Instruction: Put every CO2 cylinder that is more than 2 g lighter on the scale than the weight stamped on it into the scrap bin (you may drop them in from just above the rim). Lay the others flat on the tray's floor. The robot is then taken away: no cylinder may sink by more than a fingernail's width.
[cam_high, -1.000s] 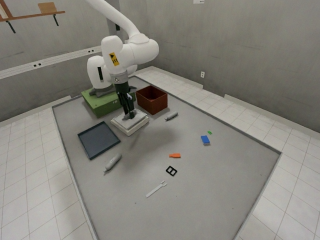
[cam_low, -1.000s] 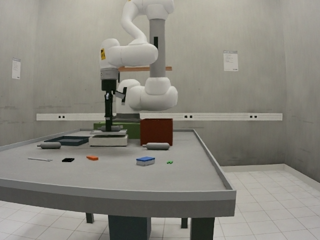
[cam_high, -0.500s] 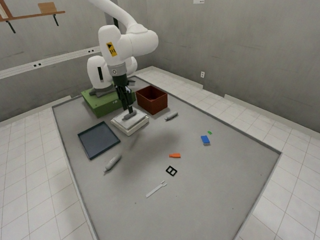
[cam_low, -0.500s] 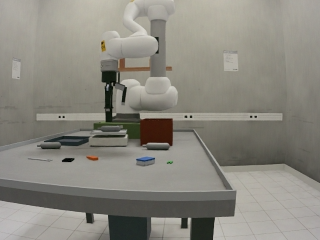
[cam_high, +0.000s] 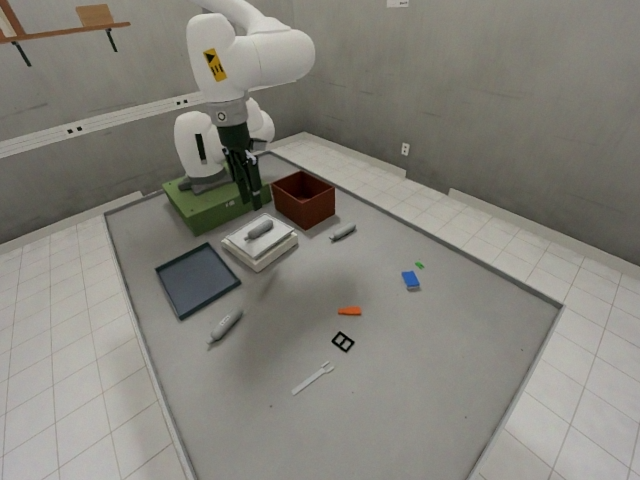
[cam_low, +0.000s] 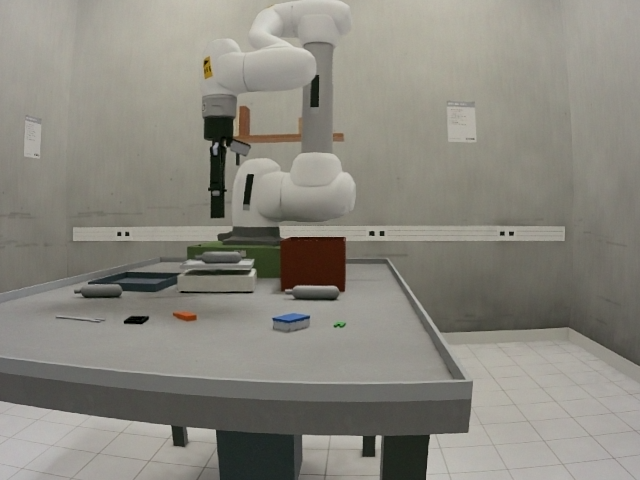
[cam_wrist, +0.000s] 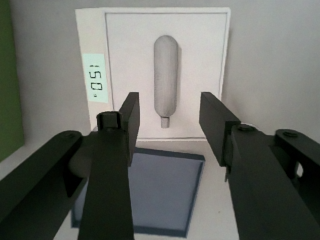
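Observation:
A grey CO2 cylinder (cam_high: 259, 228) (cam_low: 221, 256) (cam_wrist: 166, 80) lies flat on the plate of the white scale (cam_high: 261, 254) (cam_low: 217, 282) (cam_wrist: 125, 50). The scale's lit display (cam_wrist: 96, 79) shows dark digits. My gripper (cam_high: 256, 205) (cam_low: 217, 210) (cam_wrist: 169, 107) hangs straight above that cylinder, well clear of it, with its fingers apart and nothing between them. A second cylinder (cam_high: 342, 231) (cam_low: 313, 292) lies on the table in front of the red-brown scrap bin (cam_high: 302, 209) (cam_low: 312, 263). A third cylinder (cam_high: 224, 324) (cam_low: 99, 290) lies near the dark blue tray (cam_high: 210, 300) (cam_low: 135, 281) (cam_wrist: 160, 190), which holds nothing.
The robot's green base (cam_high: 206, 209) stands behind the scale. Loose on the table are a blue block (cam_high: 410, 279) (cam_low: 291, 321), an orange piece (cam_high: 349, 310) (cam_low: 184, 315), a small green piece (cam_high: 419, 264) (cam_low: 339, 324), a black frame (cam_high: 342, 341) (cam_low: 135, 319) and a white fork (cam_high: 312, 378) (cam_low: 80, 318).

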